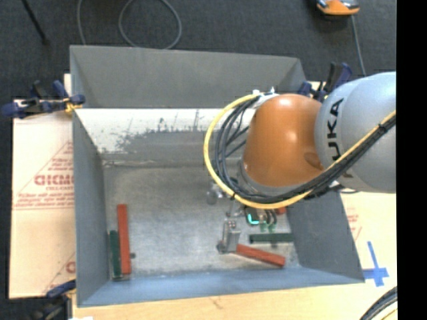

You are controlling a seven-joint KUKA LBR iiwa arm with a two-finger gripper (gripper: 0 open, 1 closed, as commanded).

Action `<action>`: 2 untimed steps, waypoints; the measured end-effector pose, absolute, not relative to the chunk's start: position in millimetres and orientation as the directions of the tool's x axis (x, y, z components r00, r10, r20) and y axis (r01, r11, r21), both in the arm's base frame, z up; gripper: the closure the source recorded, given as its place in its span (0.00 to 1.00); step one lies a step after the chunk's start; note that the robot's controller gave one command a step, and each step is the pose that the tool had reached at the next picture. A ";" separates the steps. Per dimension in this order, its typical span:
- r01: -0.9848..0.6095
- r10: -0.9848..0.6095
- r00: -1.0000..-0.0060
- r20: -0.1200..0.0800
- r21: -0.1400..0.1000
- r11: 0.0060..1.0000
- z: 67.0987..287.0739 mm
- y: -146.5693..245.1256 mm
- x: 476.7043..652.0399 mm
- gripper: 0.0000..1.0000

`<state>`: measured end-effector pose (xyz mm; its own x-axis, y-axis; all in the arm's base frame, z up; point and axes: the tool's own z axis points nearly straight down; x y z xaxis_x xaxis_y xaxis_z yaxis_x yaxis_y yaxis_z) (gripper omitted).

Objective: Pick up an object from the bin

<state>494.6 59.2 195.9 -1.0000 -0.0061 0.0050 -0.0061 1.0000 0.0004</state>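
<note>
Red and flat, a stick (261, 255) lay on the grey floor of the bin (167, 205), one end touching or just beside the hand (229, 244); its long axis ran away from the hand toward the arm's side, dipping slightly toward the near wall; a dark green stick (273, 237) lay just behind it; whether the hand was open or closed could not be told; the floor looked bare and flat on the hand's other side, with another red stick (123, 235) well apart; the near wall likely left little room.
</note>
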 end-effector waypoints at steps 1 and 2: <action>-0.328 -0.328 -0.945 0.002 -0.001 0.945 67.8 -12.8 505.1 0.00; -0.288 -0.288 -0.958 -0.005 -0.003 0.958 101.7 -42.7 492.7 0.00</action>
<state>492.7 -42.7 101.7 -0.9576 -0.2882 -0.0048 -0.2882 0.9576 -0.0035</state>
